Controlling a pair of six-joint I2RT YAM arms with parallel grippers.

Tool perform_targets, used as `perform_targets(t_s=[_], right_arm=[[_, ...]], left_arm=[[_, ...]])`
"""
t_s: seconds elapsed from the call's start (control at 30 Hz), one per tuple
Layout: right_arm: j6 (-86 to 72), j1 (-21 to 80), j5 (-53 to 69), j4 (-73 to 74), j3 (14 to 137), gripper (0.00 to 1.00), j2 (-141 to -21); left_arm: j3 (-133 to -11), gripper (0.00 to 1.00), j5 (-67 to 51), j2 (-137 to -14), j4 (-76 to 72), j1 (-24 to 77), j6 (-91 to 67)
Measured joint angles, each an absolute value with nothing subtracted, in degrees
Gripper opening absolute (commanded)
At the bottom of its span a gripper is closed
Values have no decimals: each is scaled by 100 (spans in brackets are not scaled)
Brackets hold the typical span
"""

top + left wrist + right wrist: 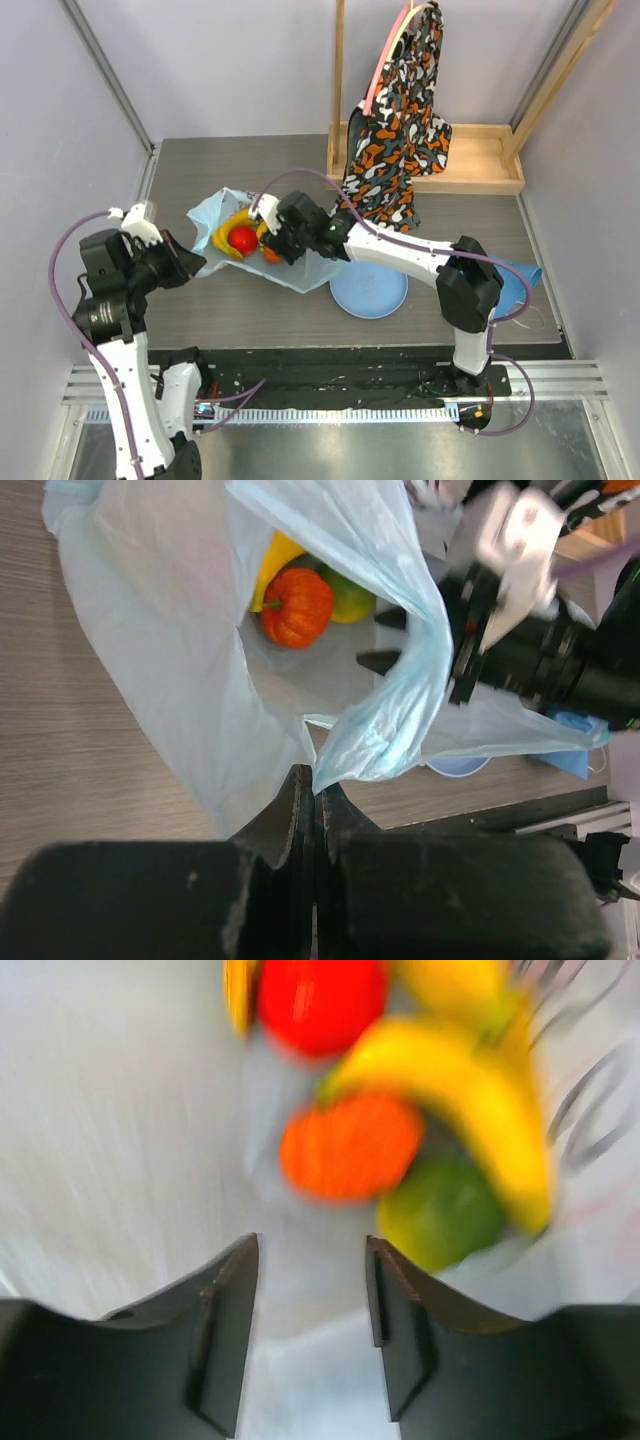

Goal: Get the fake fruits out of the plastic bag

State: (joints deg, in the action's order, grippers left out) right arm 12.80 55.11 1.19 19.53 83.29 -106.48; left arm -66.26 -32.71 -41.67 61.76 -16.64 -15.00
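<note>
The light-blue plastic bag (305, 268) lies open on the table. My left gripper (318, 785) is shut on the bag's edge (375, 742) and holds it up. Inside are a yellow banana bunch (480, 1100), a red round fruit (320, 1000), an orange ribbed fruit (350, 1145) and a green round fruit (440, 1210). My right gripper (310, 1250) is open and empty inside the bag's mouth, just short of the orange fruit. In the top view the right gripper (272, 238) sits beside the red fruit (243, 239).
A round pale-blue plate (369, 288) lies right of the bag. A wooden tray (478, 160) with a patterned cloth (400, 110) on a stand is at the back right. A blue cloth (515, 280) lies at the right.
</note>
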Motion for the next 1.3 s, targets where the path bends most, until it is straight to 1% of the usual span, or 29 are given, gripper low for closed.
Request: perform_targets(t_s=[0.1, 0.13, 0.2, 0.3, 0.53, 0.57, 0.6, 0.63, 0.67, 0.73, 0.77, 0.83, 0.9, 1.0, 1.07, 1.17, 1.3], right_arm=[[1079, 5505, 115, 1935, 9131, 78, -10899], [1024, 5507, 113, 1922, 9312, 85, -11002], [843, 5507, 58, 1929, 9566, 85, -11222], [534, 5492, -30, 1964, 9800, 83, -11618], [-198, 5352, -429, 2152, 9848, 81, -12160], [-263, 5336, -484, 2150, 9848, 79, -12189], [-338, 5317, -528, 2150, 9850, 73, -12215], [-388, 5304, -554, 2150, 9863, 65, -12248], [-449, 5286, -587, 2137, 9904, 54, -12304], [-502, 5269, -591, 2056, 9994, 41, -12418], [-519, 5264, -580, 2038, 10047, 31, -12457], [-491, 5266, -565, 2016, 10123, 25, -12516], [-458, 5266, -530, 2029, 10141, 20, -12521], [-307, 5264, -412, 2104, 10125, 19, -12457], [-198, 5221, -189, 2272, 9968, 19, -12213], [-30, 5129, 412, 2613, 9701, 20, -11528], [185, 4969, 1494, 2856, 9402, 20, -10219]], left_arm=[[-6333, 0, -3465, -3859, 6187, -1664, -1518], [-6276, 0, -3568, -3844, 6182, -1664, -1503], [-6182, 0, -3723, -3929, 6163, -1664, -1452], [-6101, 0, -3846, -4123, 6158, -1664, -1404], [-6053, 0, -3876, -4193, 6184, -1734, -1234], [-6053, 0, -3881, -4202, 6184, -1737, -1210], [-6053, 0, -3883, -4213, 6184, -1737, -1197], [-6053, 0, -3887, -4211, 6184, -1737, -1194], [-6053, 0, -3889, -4211, 6182, -1737, -1192], [-6051, 0, -3892, -4219, 6182, -1737, -1184], [-6051, 0, -3892, -4222, 6182, -1737, -1175], [-6051, 0, -3889, -4217, 6184, -1739, -1170], [-6051, 0, -3889, -4202, 6184, -1737, -1170], [-6051, 0, -3889, -4171, 6167, -1739, -1192], [-6051, 0, -3889, -4171, 6123, -1739, -1208], [-6051, 0, -3892, -4193, 6023, -1739, -1212], [-6058, 0, -3909, -4307, 5887, -1737, -1194]])
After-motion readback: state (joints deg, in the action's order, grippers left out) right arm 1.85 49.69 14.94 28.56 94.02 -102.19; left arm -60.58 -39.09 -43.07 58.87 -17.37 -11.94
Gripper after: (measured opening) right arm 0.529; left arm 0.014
